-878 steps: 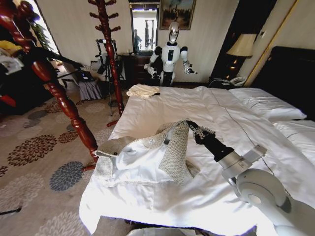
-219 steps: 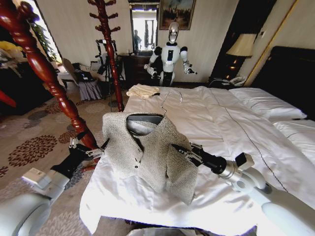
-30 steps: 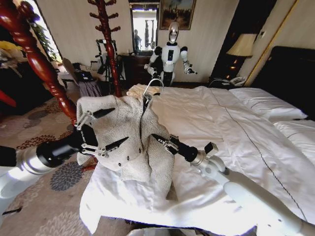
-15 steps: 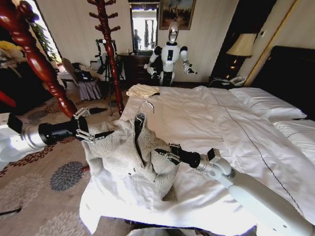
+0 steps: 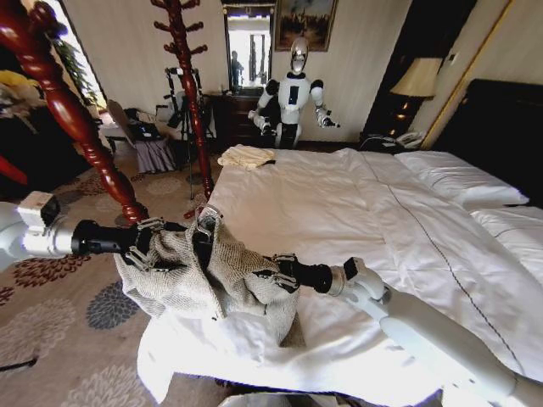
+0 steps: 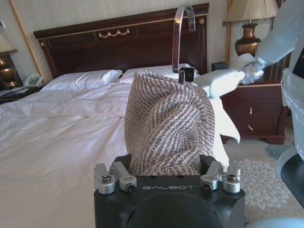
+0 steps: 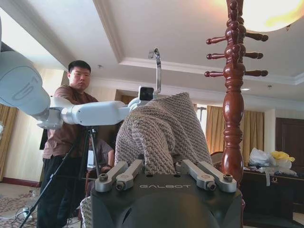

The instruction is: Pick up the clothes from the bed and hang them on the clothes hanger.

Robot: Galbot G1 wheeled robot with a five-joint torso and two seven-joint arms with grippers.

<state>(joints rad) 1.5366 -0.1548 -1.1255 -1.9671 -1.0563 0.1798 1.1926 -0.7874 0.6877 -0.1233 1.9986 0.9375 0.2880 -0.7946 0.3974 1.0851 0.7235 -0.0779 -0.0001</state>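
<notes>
The left claw (image 5: 146, 242) is closing on one side of the cardigan (image 5: 199, 275), and the right claw (image 5: 270, 273) is clamped on the other side, so the garment hangs bunched between them over the near left corner of the bed (image 5: 356, 212). In the left wrist view the knit (image 6: 168, 126) rises straight out from between the left claw's (image 6: 167, 173) closing fingers (image 6: 121, 178), and in the right wrist view it (image 7: 164, 133) does the same from the right claw (image 7: 166, 173).

Half a second ago the left claw was higher, up beside the coat stand's post, and the cardigan was stretched between the arms; now both claws sit lower and closer together, and the cloth sags in a heap whose lower edge touches the duvet. The hanger's hook stood above the garment then; it still stands clear at the top of the bundle. A second ago the cardigan was held up a little higher and spread about as wide.

Counted: one cardigan, one hanger (image 6: 183, 38), one bed, two claws at work, two reddish wooden coat stands (image 5: 188, 93), one folded cream cloth (image 5: 246, 156) at the far corner of the bed.
</notes>
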